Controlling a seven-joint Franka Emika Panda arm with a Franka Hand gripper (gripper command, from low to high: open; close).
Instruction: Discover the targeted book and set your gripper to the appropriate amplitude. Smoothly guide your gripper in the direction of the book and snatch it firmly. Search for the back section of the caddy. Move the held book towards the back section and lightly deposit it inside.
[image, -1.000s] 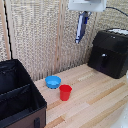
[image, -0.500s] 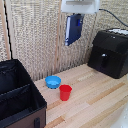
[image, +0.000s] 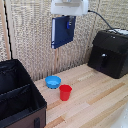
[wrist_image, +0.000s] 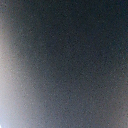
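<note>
My gripper (image: 67, 20), a white flat block at the top of the exterior view, is shut on the dark navy-blue book (image: 62, 32). The book hangs upright below it, high above the wooden table (image: 95, 100). The black soft-sided caddy (image: 20, 102) sits at the exterior view's lower left, well to the left of and below the book. Its back section (image: 11, 77) is the compartment behind the divider. The wrist view shows only a blurred dark surface (wrist_image: 65, 65) filling the frame, close to the lens.
A blue bowl (image: 53, 81) and a red cup (image: 65, 92) stand on the table between the caddy and the big black boxy appliance (image: 110, 52) at the exterior view's right. A woven panel wall runs behind.
The gripper with the book has moved towards the exterior view's left, from above the appliance side to over the bowl and cup. Nothing else has moved.
</note>
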